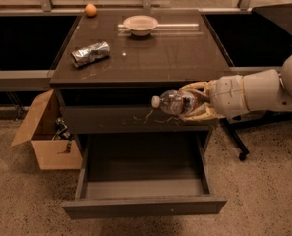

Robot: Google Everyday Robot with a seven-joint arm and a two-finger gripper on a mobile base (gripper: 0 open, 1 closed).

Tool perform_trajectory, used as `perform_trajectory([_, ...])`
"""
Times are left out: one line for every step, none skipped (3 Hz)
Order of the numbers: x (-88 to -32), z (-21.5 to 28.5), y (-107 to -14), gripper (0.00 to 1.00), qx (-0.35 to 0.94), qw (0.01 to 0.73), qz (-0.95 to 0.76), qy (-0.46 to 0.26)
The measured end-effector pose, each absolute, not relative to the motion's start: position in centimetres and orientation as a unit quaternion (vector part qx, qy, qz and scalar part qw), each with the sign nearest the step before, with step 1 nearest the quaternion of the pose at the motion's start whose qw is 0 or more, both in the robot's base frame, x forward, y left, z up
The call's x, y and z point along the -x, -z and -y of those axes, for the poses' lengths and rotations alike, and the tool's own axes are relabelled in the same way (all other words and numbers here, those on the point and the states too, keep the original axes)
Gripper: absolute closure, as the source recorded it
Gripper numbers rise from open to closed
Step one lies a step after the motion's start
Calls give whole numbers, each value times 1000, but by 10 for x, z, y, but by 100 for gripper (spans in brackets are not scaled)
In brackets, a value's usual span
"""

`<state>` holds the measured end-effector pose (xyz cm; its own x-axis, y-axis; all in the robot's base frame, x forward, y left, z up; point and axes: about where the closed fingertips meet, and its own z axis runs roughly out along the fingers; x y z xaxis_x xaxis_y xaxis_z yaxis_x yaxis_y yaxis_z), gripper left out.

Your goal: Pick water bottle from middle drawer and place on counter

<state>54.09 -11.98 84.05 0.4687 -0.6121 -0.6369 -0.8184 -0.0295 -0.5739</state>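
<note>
Open middle drawer point(144, 173), claw point(194, 101) gripping water bottle point(174, 103) above

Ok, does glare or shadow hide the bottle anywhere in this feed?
Camera view: dim warm light; pale glare streak on the counter beside the bowl; middle drawer floor shadowed but readable; water bottle plainly visible in the gripper, by the counter's front edge.
</note>
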Motion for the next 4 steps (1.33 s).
perform_trajectory([-547, 116, -878, 100, 734, 483, -475, -53])
perform_trajectory([-547, 116, -878, 100, 734, 483, -475, -53])
perform_trajectory([-559, 116, -892, 100, 721, 505, -470, -66])
perform_trajectory([-580, 115, -915, 100, 707, 529, -463, -82])
